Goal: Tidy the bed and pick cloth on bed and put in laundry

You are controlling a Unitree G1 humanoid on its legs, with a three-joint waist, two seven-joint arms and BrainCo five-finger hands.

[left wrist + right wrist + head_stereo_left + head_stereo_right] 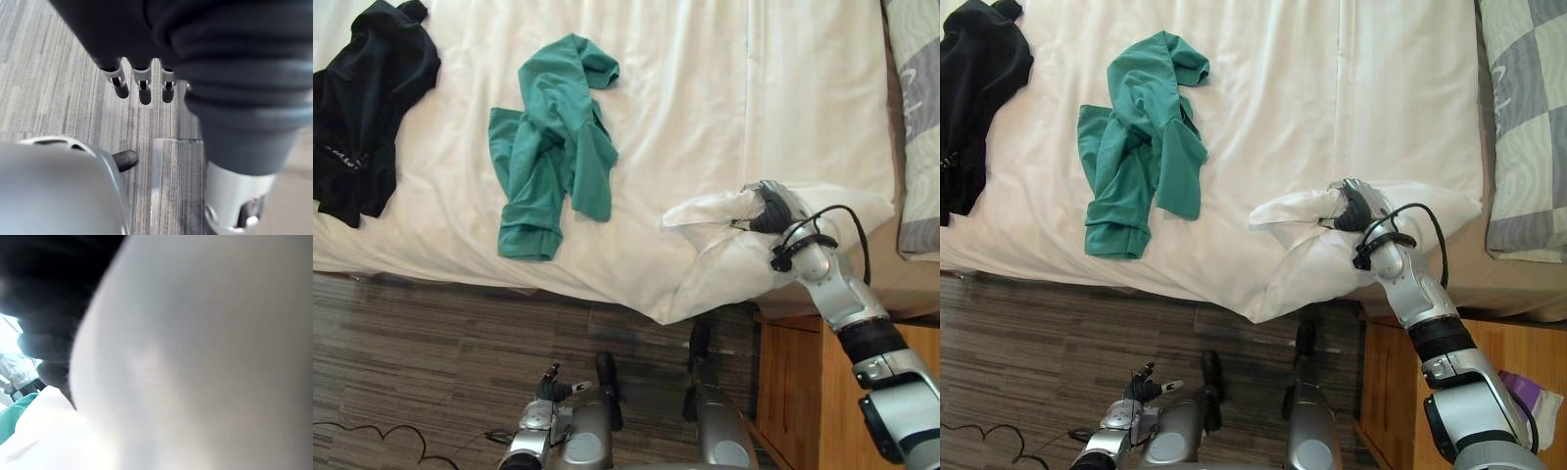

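Observation:
A green cloth [553, 147] lies crumpled on the white duvet [705, 88] in the middle of the bed. A black cloth [362, 108] sprawls at the bed's far left. My right hand [770, 211] is at the duvet's near right corner, fingers curled into a bunched, lifted fold of it. White fabric presses close against the hand in the right wrist view, with a sliver of the green cloth [12, 418] beyond. My left hand [549, 389] hangs low over the floor, well short of the bed, its fingers [145, 90] straight and holding nothing.
A grey and pale checked pillow [920, 127] lies at the bed's right end. A wooden bedside cabinet [798, 392] stands under my right arm. Dark striped wood floor [411, 372] runs along the bed's near edge.

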